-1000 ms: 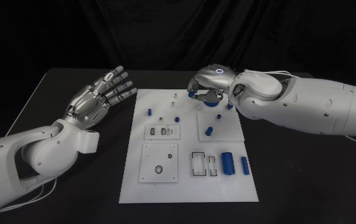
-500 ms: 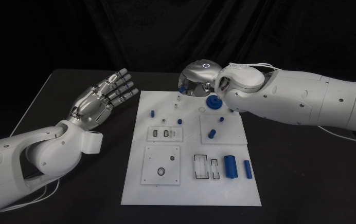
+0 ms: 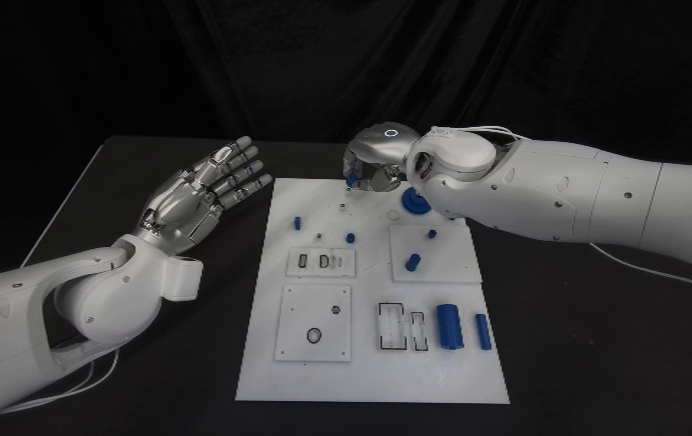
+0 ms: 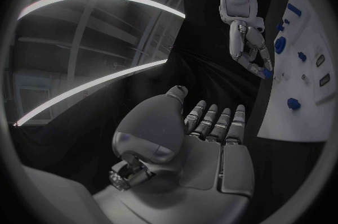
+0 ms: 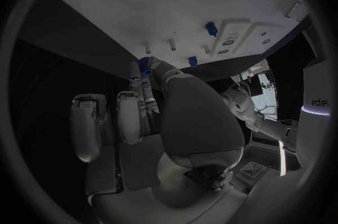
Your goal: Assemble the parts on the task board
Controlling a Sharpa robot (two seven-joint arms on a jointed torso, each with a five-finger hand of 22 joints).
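- Task board (image 3: pixel 368 356) is the white plate in the middle of the black table (image 3: pixel 577 316), with blue parts scattered over it: a gear-looking disc (image 3: pixel 415 201) near the far edge, a couple of cylinders (image 3: pixel 446 325) toward the near right, and small pegs (image 3: pixel 299 223) on the left side.
- Right hand (image 3: pixel 372 168) is over the far edge of the board, just beside the thin upright pins (image 3: pixel 346 199). In the right wrist view it's pinching a small blue part (image 5: pixel 146 64) at the tips of its fingers (image 5: pixel 138 80), so I'd call that holding, not empty.
- Left hand (image 3: pixel 202 191) is off to the left of the board, palm open, fingers spread, nothing in it. The left wrist view shows the same flat open hand.
- My read: the step is seating that small blue piece onto one of the pins at the far end. Can't tell which pin it's lined up with.
- To do it well, I'd keep the piece square above the pin and come straight down. A tilted part could jam or bend the pin.
- Keep the pinch light and let go only once it sits.
- Watch the gear disc right next to the hand; easy to bump.
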